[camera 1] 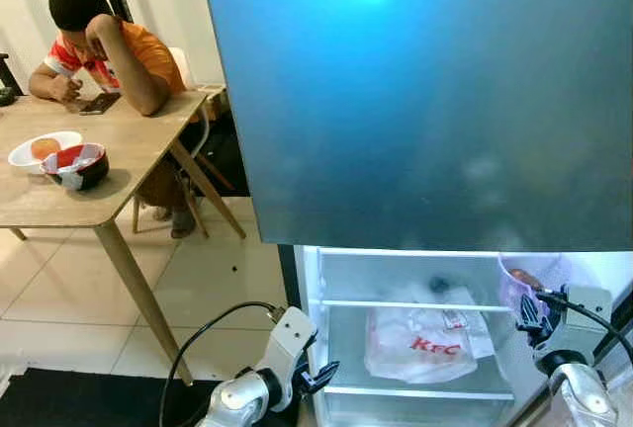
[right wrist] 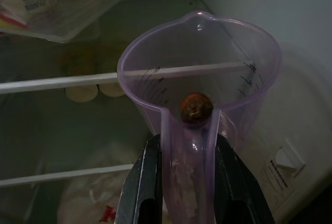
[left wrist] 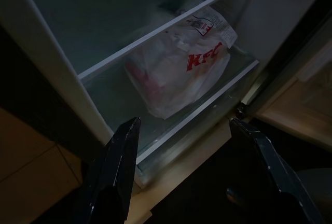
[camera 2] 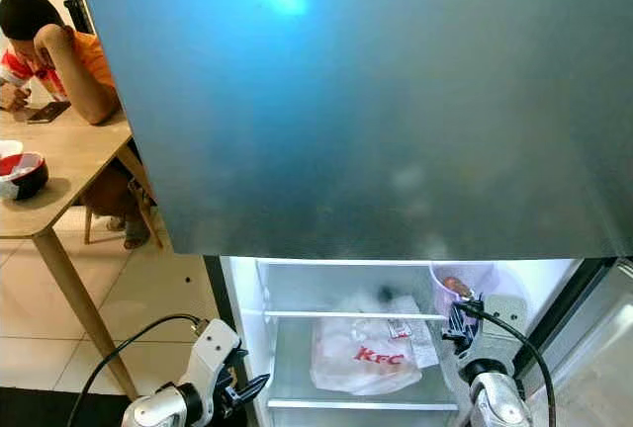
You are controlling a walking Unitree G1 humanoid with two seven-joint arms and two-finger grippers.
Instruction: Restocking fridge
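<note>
Left gripper (left wrist: 184,146): fingers spread wide apart, holding nothing, low in front of the open fridge compartment at its left edge. The left wrist view looks past both black fingers (left wrist: 116,167) onto the glass shelves.

Right gripper (right wrist: 184,182): both fingers clamped on the handle of a translucent purple measuring jug (right wrist: 199,73). Jug is upright, spout pointing away from the wrist, graduation marks visible on the inner wall. One long brown item (right wrist: 196,107) sits inside it near the handle side; cannot tell what it is. From the head camera the jug (camera 1: 529,284) is at the right side of the lower fridge compartment, at the level of the upper glass shelf (camera 1: 415,304), just inside the opening near the right wall.

Inside the compartment: a white KFC bag (camera 1: 420,343) lies on the lower shelf, under the upper glass shelf, left of the jug and apart from it. A paper receipt is attached to its top. Right wrist view shows two pale round items (right wrist: 96,92) further down below a shelf; too dim to identify.

Above the compartment: the large blue-grey fridge door (camera 1: 425,101) covers most of the head view.

Far left: wooden table (camera 1: 109,165) with a white bowl (camera 1: 40,150) and a red-and-dark bowl (camera 1: 79,165). A person in an orange shirt (camera 1: 109,51) sits at the far end, head on hand, a phone (camera 1: 99,103) on the table before them.
</note>
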